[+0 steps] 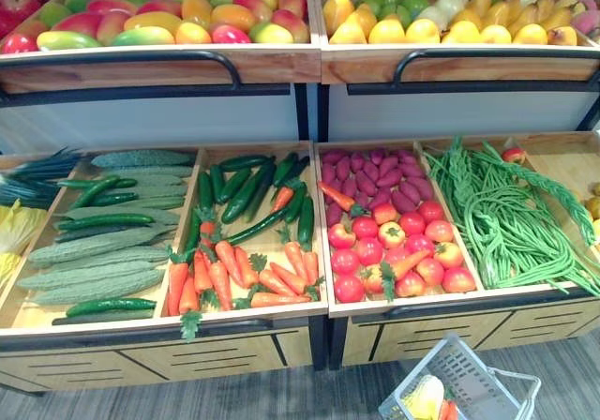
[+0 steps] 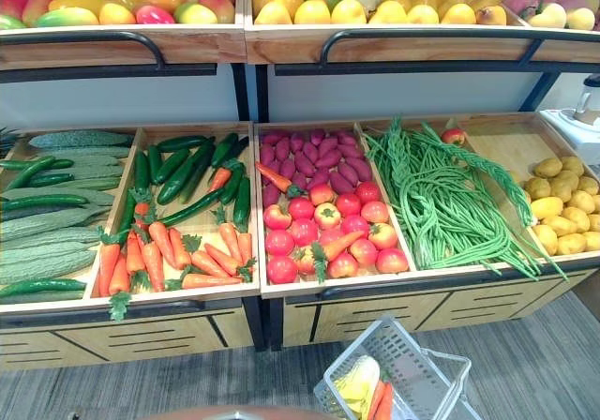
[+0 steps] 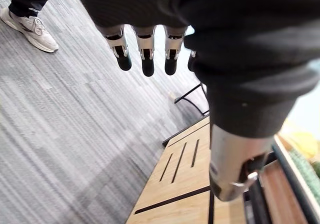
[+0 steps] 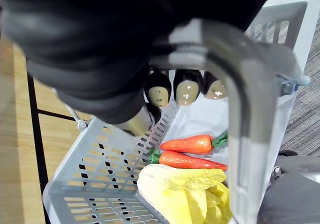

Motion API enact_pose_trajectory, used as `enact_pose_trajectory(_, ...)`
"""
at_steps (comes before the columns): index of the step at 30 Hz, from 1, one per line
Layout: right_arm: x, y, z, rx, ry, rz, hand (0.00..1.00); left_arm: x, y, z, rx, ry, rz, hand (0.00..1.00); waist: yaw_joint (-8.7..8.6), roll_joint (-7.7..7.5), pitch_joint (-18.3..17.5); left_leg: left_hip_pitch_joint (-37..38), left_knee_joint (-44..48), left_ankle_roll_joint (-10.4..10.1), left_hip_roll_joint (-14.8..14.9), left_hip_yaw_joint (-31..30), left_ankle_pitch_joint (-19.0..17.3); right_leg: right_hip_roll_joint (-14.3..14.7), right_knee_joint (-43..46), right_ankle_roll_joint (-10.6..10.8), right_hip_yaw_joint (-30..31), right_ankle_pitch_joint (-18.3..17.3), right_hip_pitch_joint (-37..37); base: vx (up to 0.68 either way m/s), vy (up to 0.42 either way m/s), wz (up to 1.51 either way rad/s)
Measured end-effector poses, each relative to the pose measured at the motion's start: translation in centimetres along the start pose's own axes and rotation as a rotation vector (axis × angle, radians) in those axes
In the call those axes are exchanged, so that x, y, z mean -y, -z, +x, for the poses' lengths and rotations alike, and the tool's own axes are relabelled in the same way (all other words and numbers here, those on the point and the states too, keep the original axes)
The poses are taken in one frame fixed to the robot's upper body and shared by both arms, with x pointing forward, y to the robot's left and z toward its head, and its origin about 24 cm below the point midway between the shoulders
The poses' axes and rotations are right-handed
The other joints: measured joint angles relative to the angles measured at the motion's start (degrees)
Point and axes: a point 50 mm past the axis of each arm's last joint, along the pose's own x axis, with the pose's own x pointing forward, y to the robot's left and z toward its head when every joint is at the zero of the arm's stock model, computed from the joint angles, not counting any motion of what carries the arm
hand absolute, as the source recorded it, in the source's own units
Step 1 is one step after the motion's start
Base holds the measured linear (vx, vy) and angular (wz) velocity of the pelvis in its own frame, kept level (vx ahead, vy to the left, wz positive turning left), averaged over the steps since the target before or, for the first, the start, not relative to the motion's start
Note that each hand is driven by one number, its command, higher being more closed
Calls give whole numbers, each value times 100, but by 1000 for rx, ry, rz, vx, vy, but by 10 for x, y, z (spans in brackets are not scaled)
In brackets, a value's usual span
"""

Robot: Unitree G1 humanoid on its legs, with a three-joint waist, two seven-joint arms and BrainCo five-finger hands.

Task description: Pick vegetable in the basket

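Basket (image 2: 405, 352) of pale grey plastic hung low before the counter (image 1: 94, 364), on the robot's right, above the grey floor (image 1: 309, 392). The right hand (image 4: 187, 91) had its fingers curled round the basket's handle (image 4: 242, 114), dark tips tucked in beside the bar. Inside lay two carrots (image 4: 189, 144) side by side and touching, and against them a yellow leafy vegetable (image 4: 182, 191).

The left hand (image 3: 146, 46) hung over the floor beside the counter's wooden front — fingers straight and slack, holding nothing. A person's shoe (image 3: 30, 28) stood on the floor well beyond it.

On the counter the wooden bins held pale gourds (image 1: 103, 251), loose carrots (image 1: 234, 275) in front of dark cucumbers (image 1: 244, 190), tomatoes (image 1: 394, 251), and long green beans (image 1: 506, 214) — all well apart from both hands. Mangoes (image 1: 169, 17) filled the shelf above.
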Motion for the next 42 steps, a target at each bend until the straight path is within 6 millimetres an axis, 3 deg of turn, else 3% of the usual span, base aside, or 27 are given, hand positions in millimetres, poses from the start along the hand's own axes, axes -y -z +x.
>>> enact_pose_trajectory(2,-5,-3,1,8,-18,-7,100,1,12,-2,-36,50,78,0,-2,12,23,2,0,0,-1,1,0,8,-5,0,8,0,3,0,0,0)
enact_pose_trajectory(6,-9,-5,1,21,-30,-39,100,12,41,-14,-120,320,269,0,-1,73,39,3,0,-17,-14,11,-12,12,-13,0,30,0,1,0,0,0)
enact_pose_trajectory(12,-11,-7,2,24,-48,-71,100,22,59,-30,-179,574,360,0,-1,133,75,70,0,-49,2,94,-33,46,-14,0,134,-2,5,2,-17,-9)
enact_pose_trajectory(19,-18,-10,2,48,-68,-137,100,32,56,-34,-141,761,408,0,-2,160,99,71,0,-49,-8,94,-33,44,-13,-2,149,-4,-1,0,0,0)
enact_pose_trajectory(27,-16,-16,3,63,-55,-143,100,35,54,-36,-107,793,424,0,2,229,192,96,1,-51,-9,151,-57,45,-9,-9,209,-10,-8,0,-2,-3)
enact_pose_trajectory(31,-17,-21,3,80,-54,-134,100,39,50,-38,-53,833,458,0,8,195,231,145,43,-17,-77,282,-249,-116,635,66,458,-366,-354,26,32,-24)
enact_pose_trajectory(33,-16,-27,2,110,-50,-117,100,46,40,-36,17,883,527,0,-21,61,443,322,39,24,-224,267,-380,-438,1513,205,583,-649,-626,38,53,-19)
enact_pose_trajectory(36,-15,-35,2,143,-48,-70,100,51,35,-37,39,901,561,0,-92,99,602,475,42,5,-185,443,-453,-444,2431,100,755,-388,-1110,36,54,-28)
enact_pose_trajectory(38,-13,-35,1,153,-47,-65,100,51,36,-37,30,913,584,0,-122,175,647,560,48,46,-54,767,-458,-286,2309,-33,671,-53,-1154,73,71,-76)
enact_pose_trajectory(40,-23,-41,-1,195,-95,-71,100,58,24,-36,76,936,584,0,-136,209,834,494,495,198,162,1447,-604,-53,1762,-409,171,672,-1193,30,84,-139)
enact_pose_trajectory(41,-25,-42,-1,202,-106,-79,100,60,21,-37,88,939,574,0,-122,237,852,414,636,236,311,1658,-626,54,1460,-454,47,970,-1183,-55,26,-177)
enact_pose_trajectory(42,-29,-51,-1,230,-124,-94,100,60,16,-36,94,931,540,0,-88,329,920,333,732,354,480,2044,-762,-17,2046,-652,-489,482,-1346,-82,21,-168)
